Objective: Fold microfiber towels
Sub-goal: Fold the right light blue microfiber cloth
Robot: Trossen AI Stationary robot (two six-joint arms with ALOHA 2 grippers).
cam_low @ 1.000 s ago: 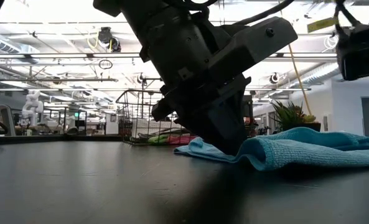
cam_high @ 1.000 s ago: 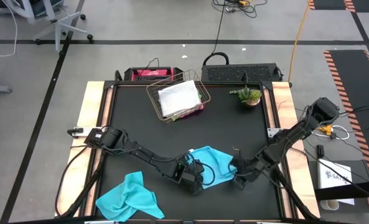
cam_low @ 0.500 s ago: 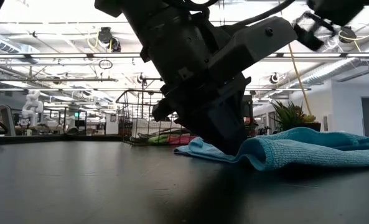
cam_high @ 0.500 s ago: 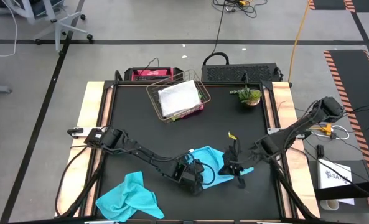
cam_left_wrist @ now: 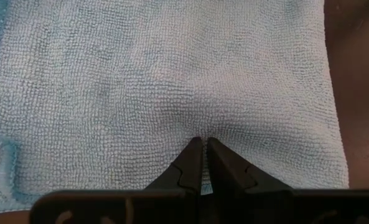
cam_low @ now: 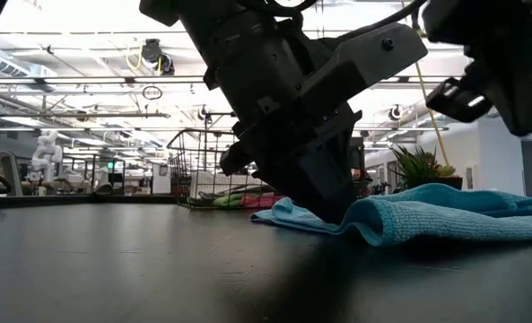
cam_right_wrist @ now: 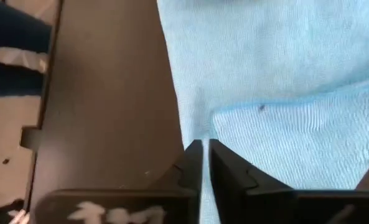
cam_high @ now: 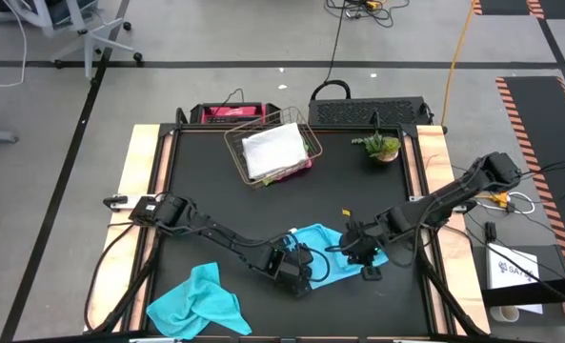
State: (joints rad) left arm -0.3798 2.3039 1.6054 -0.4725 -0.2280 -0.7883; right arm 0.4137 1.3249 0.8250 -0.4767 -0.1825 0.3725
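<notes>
A turquoise towel (cam_high: 322, 243) lies rumpled on the black table near the front middle; it also shows in the low view (cam_low: 445, 215). My left gripper (cam_high: 299, 259) is shut, with its tips down on the towel's left part (cam_left_wrist: 201, 140). My right gripper (cam_high: 361, 255) is shut and empty. It hangs above the towel's right edge (cam_right_wrist: 203, 144), clear of the cloth in the low view (cam_low: 494, 72). A second turquoise towel (cam_high: 198, 303) lies crumpled at the front left. A light grey towel (cam_high: 272, 148) lies on top in the copper wire basket (cam_high: 234, 138). My left gripper has its shut fingertips (cam_left_wrist: 193, 149) on the towel's top layer (cam_left_wrist: 196, 121), a little in from its left edge. The cloth puckers around the tips, as if a small fold is pinched. The fingers slant down from the table's left. The towel rests on the table.
The basket stands at the far middle, with pink and green cloth under the grey towel. A small potted plant (cam_high: 382, 146) stands at the far right. Bare black table lies between the basket and the towel and at the far left.
My right gripper has risen from beside the towel's right edge. It has then come partway back down, a little toward the table's left, and is over that edge. It has stayed shut. The towel and my left gripper have kept still.
</notes>
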